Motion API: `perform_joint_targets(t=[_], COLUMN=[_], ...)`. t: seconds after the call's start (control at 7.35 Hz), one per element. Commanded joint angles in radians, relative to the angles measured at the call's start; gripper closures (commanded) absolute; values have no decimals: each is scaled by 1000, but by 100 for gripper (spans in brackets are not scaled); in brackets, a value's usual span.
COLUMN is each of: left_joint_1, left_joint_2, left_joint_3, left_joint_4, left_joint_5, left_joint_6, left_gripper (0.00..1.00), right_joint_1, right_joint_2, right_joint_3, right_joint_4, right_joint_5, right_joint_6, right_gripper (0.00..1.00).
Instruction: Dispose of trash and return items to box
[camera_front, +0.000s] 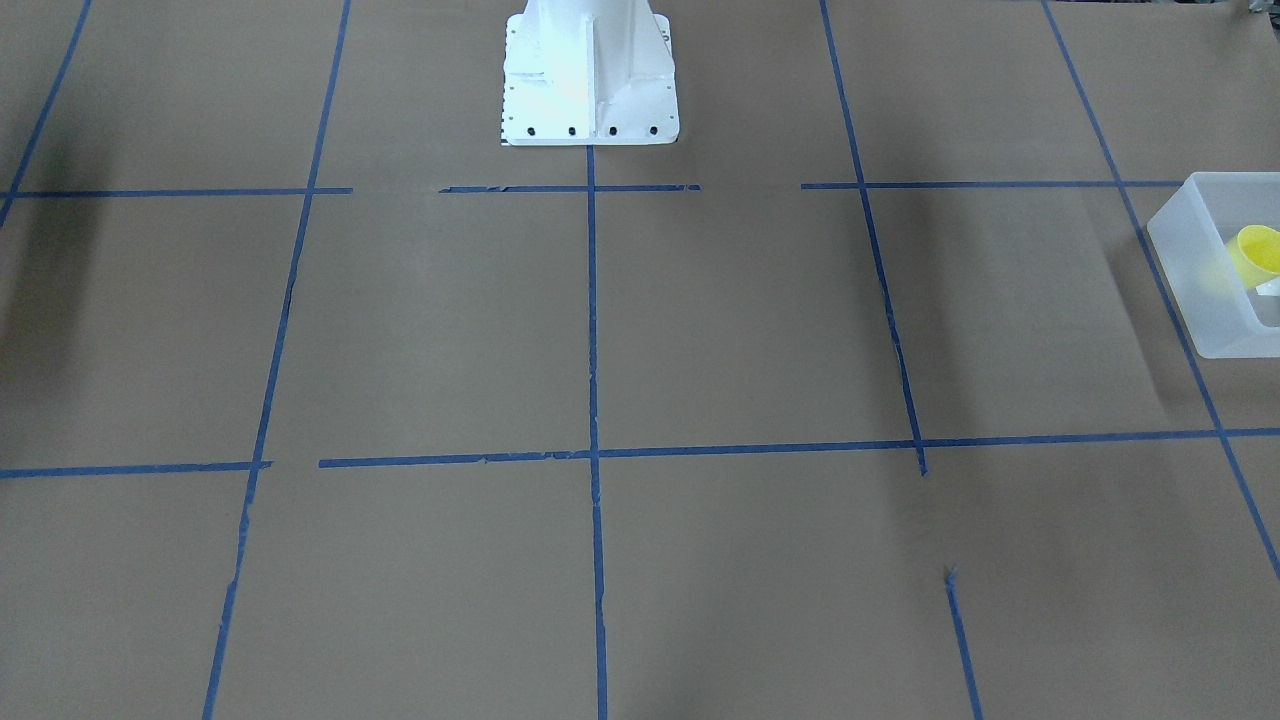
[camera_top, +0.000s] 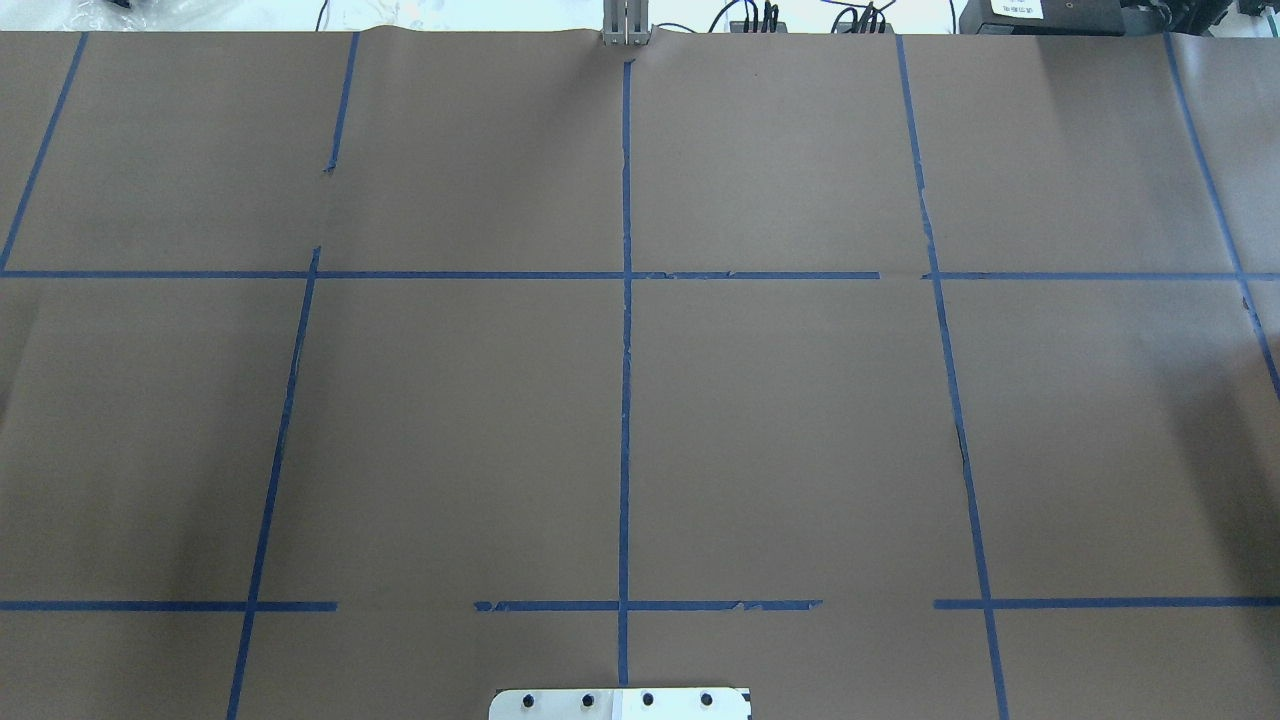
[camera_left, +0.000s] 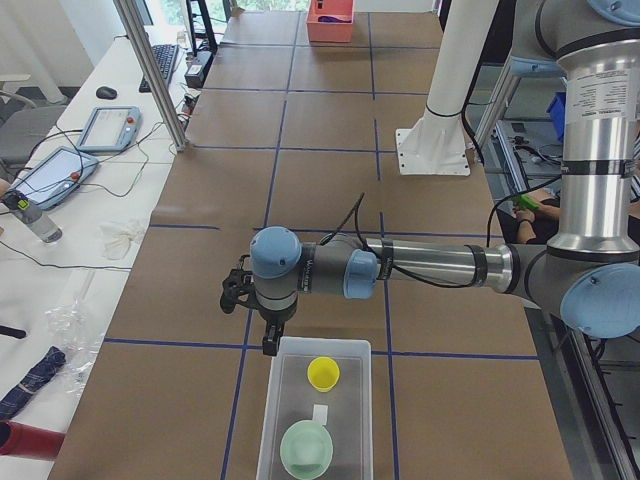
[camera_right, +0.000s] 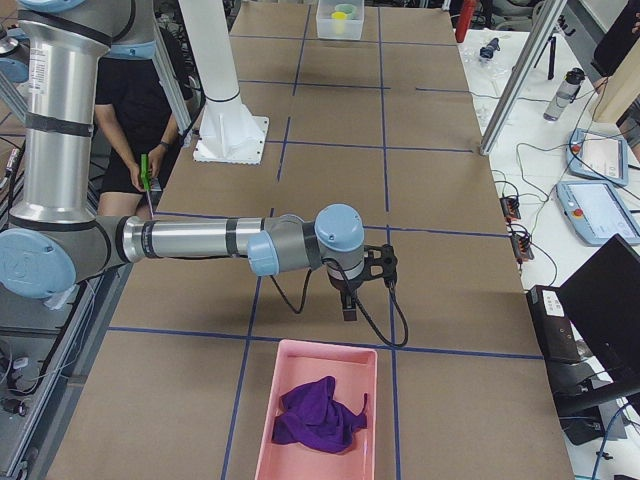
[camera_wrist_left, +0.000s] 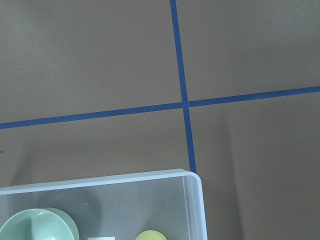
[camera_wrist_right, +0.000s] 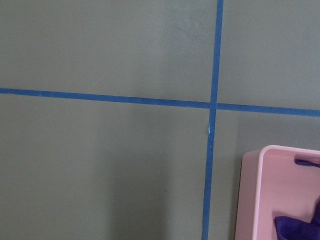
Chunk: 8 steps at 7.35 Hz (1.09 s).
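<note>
The translucent white box (camera_left: 272, 412) stands at the table's end on my left. The yellow cup (camera_left: 323, 373) and the mint-green bowl (camera_left: 306, 450) stand inside it, with a small white piece (camera_left: 320, 413) between them. The left wrist view shows the box's corner (camera_wrist_left: 197, 200), the bowl (camera_wrist_left: 35, 227) and the cup's rim (camera_wrist_left: 150, 235). The front view shows the box (camera_front: 1195, 290) and cup (camera_front: 1258, 250) at its right edge. My left gripper (camera_left: 268, 345) hangs well above the table, by the box's rim. My right gripper (camera_right: 347, 312) hangs above the table beside a pink tray. I cannot tell whether either is open.
A pink tray (camera_right: 262, 420) at the table's end on my right holds a purple cloth (camera_right: 315, 415); its corner shows in the right wrist view (camera_wrist_right: 247, 190). The robot's white base (camera_front: 588, 80) stands at the table's edge. Blue tape lines cross the brown table.
</note>
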Motion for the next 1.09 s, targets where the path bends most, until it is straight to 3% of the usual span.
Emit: perform_joint_targets(t=[0.0, 0.54, 0.95], left_joint_1=[2, 2, 2], left_joint_2=[0, 0, 0], left_joint_3=[0, 0, 0], left_joint_4=[0, 0, 0], left_joint_5=[0, 0, 0], left_joint_6=[1, 0, 0], left_gripper=[0, 0, 0], right_joint_1=[0, 2, 27], right_joint_2=[6, 5, 1], right_joint_3=[-2, -11, -70], right_joint_4=[-1, -5, -11], right_joint_5=[0, 2, 2], right_joint_6=[-2, -2, -2], right_gripper=[0, 0, 0])
